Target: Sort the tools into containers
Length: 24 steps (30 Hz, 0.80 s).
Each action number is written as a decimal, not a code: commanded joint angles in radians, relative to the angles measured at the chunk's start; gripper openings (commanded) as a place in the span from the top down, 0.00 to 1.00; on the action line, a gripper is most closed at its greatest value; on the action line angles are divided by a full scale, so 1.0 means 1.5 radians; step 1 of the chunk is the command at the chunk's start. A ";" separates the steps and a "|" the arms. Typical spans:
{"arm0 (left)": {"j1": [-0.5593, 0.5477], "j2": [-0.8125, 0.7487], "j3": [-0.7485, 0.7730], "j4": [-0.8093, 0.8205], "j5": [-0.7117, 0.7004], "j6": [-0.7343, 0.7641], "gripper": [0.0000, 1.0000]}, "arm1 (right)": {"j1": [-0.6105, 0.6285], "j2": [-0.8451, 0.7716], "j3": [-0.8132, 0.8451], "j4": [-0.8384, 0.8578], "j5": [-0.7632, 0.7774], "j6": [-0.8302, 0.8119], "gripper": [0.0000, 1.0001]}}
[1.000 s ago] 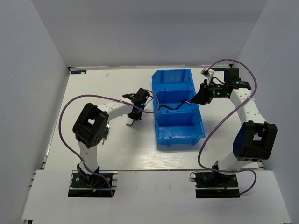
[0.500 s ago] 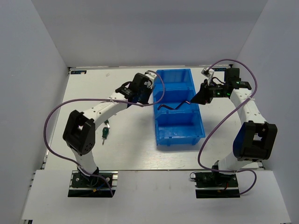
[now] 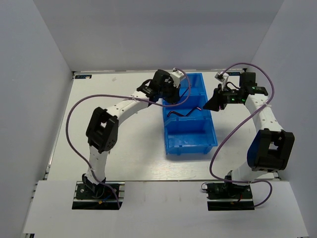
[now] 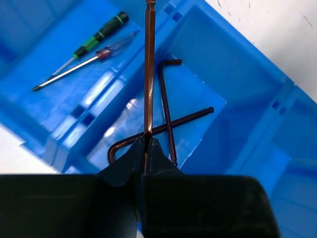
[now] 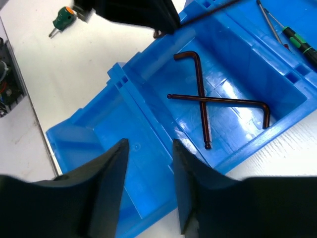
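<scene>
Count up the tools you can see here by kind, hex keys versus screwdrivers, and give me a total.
Hex keys: 3, two crossed in the middle compartment of the bin, plus a third hex key gripped by the left claw
Screwdrivers: 3, two in the neighbouring compartment, plus a stubby green screwdriver on the table
Total: 6
</scene>
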 commanded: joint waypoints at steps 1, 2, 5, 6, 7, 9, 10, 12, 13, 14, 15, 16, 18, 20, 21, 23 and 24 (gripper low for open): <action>-0.005 0.011 0.023 -0.017 0.048 -0.005 0.85 | -0.010 -0.034 -0.002 -0.016 -0.007 -0.023 0.52; -0.005 0.011 0.015 -0.009 0.040 -0.011 0.80 | -0.013 -0.034 -0.001 -0.020 -0.005 -0.028 0.41; -0.005 -0.021 -0.016 0.001 0.023 -0.017 0.61 | -0.023 -0.036 -0.003 -0.006 -0.002 -0.006 0.14; -0.005 -0.028 -0.016 0.001 0.014 -0.017 0.59 | -0.026 -0.035 0.000 0.013 0.000 0.001 0.10; -0.005 -0.035 -0.016 0.001 0.014 -0.017 0.58 | -0.027 -0.031 0.004 0.013 -0.004 0.014 0.10; -0.005 -0.071 -0.030 0.001 -0.007 -0.017 0.57 | -0.032 -0.008 0.014 0.002 -0.023 0.009 0.10; -0.005 -0.088 -0.056 0.001 -0.015 -0.017 0.55 | -0.032 -0.001 0.042 -0.025 -0.028 0.002 0.14; -0.005 -0.148 -0.102 0.010 -0.055 -0.036 0.55 | -0.028 0.025 0.074 -0.077 -0.042 -0.032 0.55; 0.005 -0.171 -0.121 0.017 -0.076 -0.048 0.68 | -0.025 0.030 0.078 -0.085 -0.043 -0.040 0.84; 0.013 -0.195 -0.141 0.005 -0.116 -0.067 0.82 | -0.020 0.036 0.082 -0.093 -0.032 -0.061 1.00; 0.013 -0.220 -0.181 -0.013 -0.223 -0.093 0.98 | -0.005 0.036 0.089 -0.119 -0.029 -0.076 1.00; 0.026 -0.266 -0.202 -0.037 -0.275 -0.153 1.00 | 0.002 0.033 0.086 -0.123 -0.023 -0.092 1.00; 0.062 -0.303 -0.255 -0.136 -0.384 -0.218 1.00 | 0.031 0.016 0.066 -0.108 0.017 -0.128 1.00; 0.094 -0.326 -0.285 -0.209 -0.422 -0.304 0.83 | 0.072 0.006 0.060 -0.096 0.045 -0.138 0.81; 0.112 -0.345 -0.319 -0.239 -0.440 -0.328 0.68 | 0.093 0.005 0.059 -0.079 0.056 -0.139 0.60; 0.164 -0.362 -0.352 -0.289 -0.448 -0.378 0.49 | 0.129 0.011 0.061 -0.067 0.068 -0.130 0.26; 0.178 -0.370 -0.380 -0.297 -0.448 -0.386 0.39 | 0.136 0.013 0.067 -0.051 0.070 -0.128 0.14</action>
